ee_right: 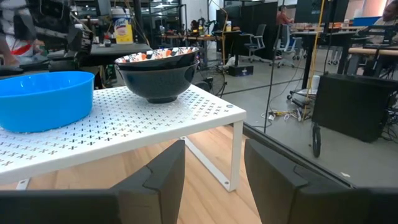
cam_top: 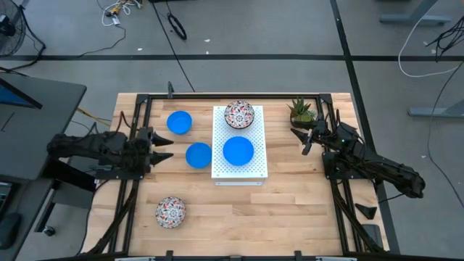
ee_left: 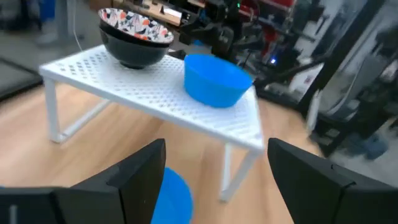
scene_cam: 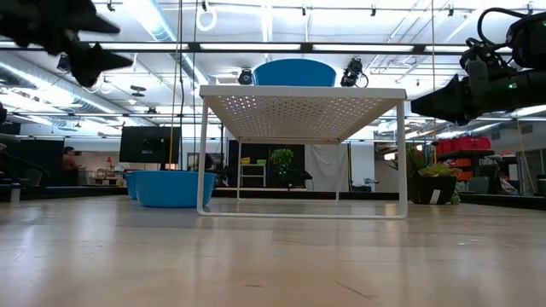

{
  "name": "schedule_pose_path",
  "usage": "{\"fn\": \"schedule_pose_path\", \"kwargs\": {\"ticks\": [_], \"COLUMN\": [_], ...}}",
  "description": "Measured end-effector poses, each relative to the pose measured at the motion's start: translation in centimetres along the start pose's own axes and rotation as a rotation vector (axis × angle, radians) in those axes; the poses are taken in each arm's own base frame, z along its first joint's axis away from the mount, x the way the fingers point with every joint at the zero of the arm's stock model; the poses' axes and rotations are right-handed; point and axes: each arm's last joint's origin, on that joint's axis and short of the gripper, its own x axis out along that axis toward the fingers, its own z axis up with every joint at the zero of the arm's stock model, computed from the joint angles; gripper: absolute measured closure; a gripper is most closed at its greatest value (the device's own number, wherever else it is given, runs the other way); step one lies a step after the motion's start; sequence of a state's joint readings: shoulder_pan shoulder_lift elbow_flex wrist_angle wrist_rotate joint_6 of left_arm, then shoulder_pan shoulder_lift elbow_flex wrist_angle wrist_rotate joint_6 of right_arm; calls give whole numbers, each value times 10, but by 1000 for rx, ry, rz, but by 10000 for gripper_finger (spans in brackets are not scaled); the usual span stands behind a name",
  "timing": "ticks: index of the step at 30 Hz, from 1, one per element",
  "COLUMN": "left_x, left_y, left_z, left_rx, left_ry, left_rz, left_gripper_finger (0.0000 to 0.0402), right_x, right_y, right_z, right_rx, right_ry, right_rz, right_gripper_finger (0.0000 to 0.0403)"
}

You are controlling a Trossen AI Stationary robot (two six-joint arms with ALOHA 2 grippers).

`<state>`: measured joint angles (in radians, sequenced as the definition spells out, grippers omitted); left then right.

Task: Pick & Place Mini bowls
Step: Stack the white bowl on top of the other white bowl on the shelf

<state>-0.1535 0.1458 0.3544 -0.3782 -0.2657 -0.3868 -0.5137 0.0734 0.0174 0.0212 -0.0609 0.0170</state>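
Blue bowl & floral bowl sitting upright on white perforated board; 2 blue bowls plus 1 floral resting on wooden table. Left gripper & right gripper hovering w/ fingers apart, holding nothing.

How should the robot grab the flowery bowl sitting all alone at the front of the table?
Probably by its rim, coming straight down from above. The flowery bowl looks upright and open on the bare table, with nothing beside it, so one finger could go inside, one outside.
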Motion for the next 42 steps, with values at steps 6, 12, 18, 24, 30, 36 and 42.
{"fn": "schedule_pose_path", "kwargs": {"ticks": [6, 12, 18, 24, 30, 36, 42], "left_x": [1, 3, 10, 26, 45, 61, 73], "left_y": [-15, -24, -29, -37, -44, -48, -50], "left_z": [32, 55, 62, 60, 54, 50, 46], "left_rx": [-44, 11, -6, -38, -90, -88, 35], "left_ry": [57, 228, 498, 730, 939, 1085, 1206], "left_rz": [-28, 86, 202, 245, 238, 271, 264], "left_gripper_finger": [113, 113, 113, 113, 113, 113, 113], "right_x": [0, 0, 0, 0, 0, 0, 0], "right_y": [0, 0, 0, 0, 0, 0, 0], "right_z": [0, 0, 0, 0, 0, 0, 0], "right_rx": [0, 0, 0, 0, 0, 0, 0], "right_ry": [0, 0, 0, 0, 0, 0, 0], "right_rz": [0, 0, 0, 0, 0, 0, 0], "right_gripper_finger": [234, 234, 234, 234, 234, 234, 234]}}
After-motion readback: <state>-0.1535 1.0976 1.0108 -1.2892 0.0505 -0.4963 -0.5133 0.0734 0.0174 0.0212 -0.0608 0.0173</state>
